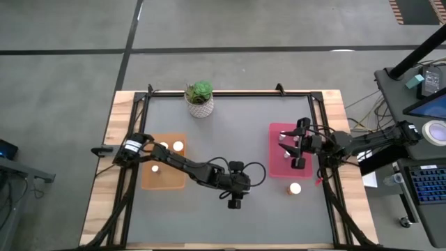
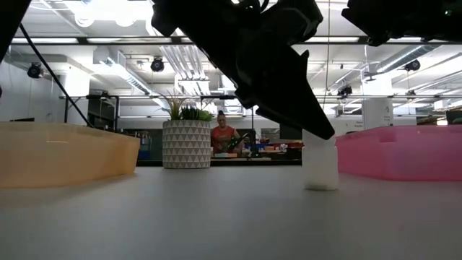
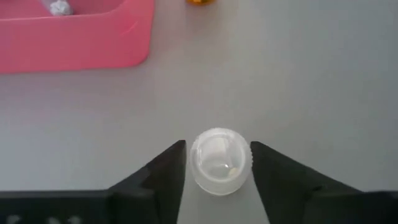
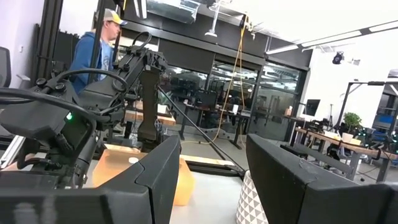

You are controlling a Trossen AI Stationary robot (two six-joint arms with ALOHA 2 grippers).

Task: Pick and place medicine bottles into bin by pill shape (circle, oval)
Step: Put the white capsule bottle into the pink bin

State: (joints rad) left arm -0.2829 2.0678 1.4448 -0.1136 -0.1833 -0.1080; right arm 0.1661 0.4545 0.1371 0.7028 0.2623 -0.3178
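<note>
A small whitish medicine bottle with a white cap stands upright on the grey table, near its middle and toward the near edge. My left gripper reaches down over it, one finger on each side. In the low view the bottle shows under the dark fingers. My right gripper hovers open above the pink bin at the right, with nothing between its fingers. An orange bottle stands on the table just in front of the pink bin. The orange bin at the left holds three white-capped bottles. My left gripper has the bottle's cap and upper body between its two fingers, which lie close against its opposite sides. The fingers slant down at it from the table's left. The bottle stands upright with its base on the table.
A potted green plant in a white patterned pot stands at the table's far edge. The pink bin holds a small white thing. A person moves in the room beyond the table. Open grey table lies between the bins.
</note>
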